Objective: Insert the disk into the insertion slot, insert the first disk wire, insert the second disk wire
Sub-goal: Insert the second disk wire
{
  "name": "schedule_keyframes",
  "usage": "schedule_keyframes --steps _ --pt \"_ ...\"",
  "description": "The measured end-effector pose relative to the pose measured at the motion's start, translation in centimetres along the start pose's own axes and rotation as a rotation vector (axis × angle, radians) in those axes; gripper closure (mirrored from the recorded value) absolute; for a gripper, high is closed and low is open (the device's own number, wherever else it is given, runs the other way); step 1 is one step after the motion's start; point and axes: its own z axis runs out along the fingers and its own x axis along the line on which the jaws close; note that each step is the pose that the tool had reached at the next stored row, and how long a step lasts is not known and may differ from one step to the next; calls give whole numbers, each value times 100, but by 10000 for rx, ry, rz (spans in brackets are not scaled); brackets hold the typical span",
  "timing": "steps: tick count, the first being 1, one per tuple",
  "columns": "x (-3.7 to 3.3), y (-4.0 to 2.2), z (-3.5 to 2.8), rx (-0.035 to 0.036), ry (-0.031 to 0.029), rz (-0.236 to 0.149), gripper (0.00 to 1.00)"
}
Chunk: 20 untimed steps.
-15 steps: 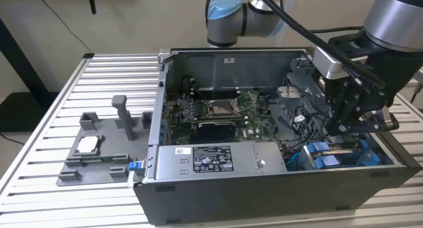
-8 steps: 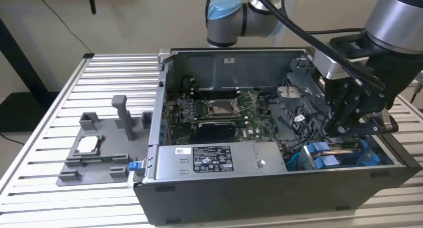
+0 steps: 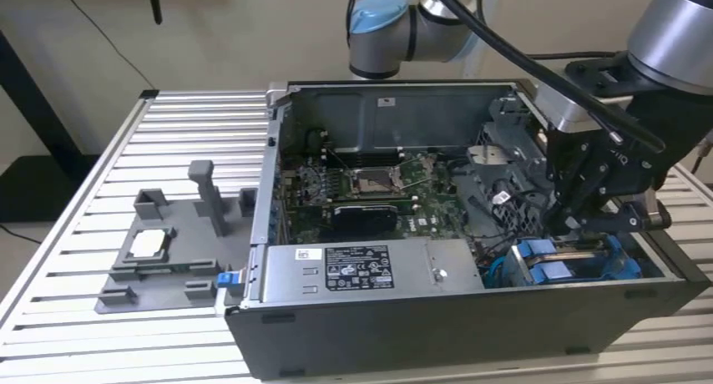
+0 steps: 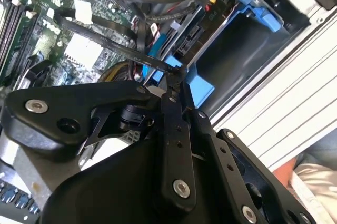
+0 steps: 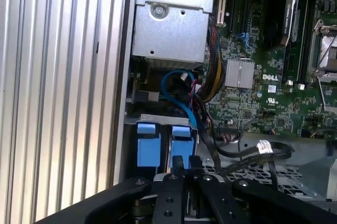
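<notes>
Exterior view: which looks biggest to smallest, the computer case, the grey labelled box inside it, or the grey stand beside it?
1. Computer case.
2. Grey labelled box and grey stand: they look about alike, so I won't rank them.

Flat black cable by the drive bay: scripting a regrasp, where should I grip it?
Probably pinch the flat black cable across its broad faces near its end by the insertion slot, coming through the case's open side; the slot's walls crowd other approaches.
</notes>
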Motion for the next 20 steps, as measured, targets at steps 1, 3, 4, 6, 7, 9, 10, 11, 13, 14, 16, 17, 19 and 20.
schedule_keyframes --steps 1,3,4,6,7,9,10,11,13,14,16,17,19,20 --pt "7 -3 1 -116 -11 8 84" --pt "22 -16 4 -232 -21 15 84" --pt "30 -27 5 -245 -23 17 84" --pt "46 -50 10 -266 -27 20 84" --pt "54 -61 15 -273 -30 21 84" --pt "67 -96 24 -275 -41 25 84" --pt "72 -115 27 -274 -51 27 84" --pt "78 -135 31 -272 -69 28 84" --pt "86 -170 42 -266 -133 34 84" --pt "89 -179 50 -261 -185 40 84" --pt "92 -202 68 -251 -297 50 84" --pt "94 -217 75 -247 -341 53 84" --pt "98 -250 88 -242 -388 68 84" --pt "99 -261 95 -239 -393 89 84"
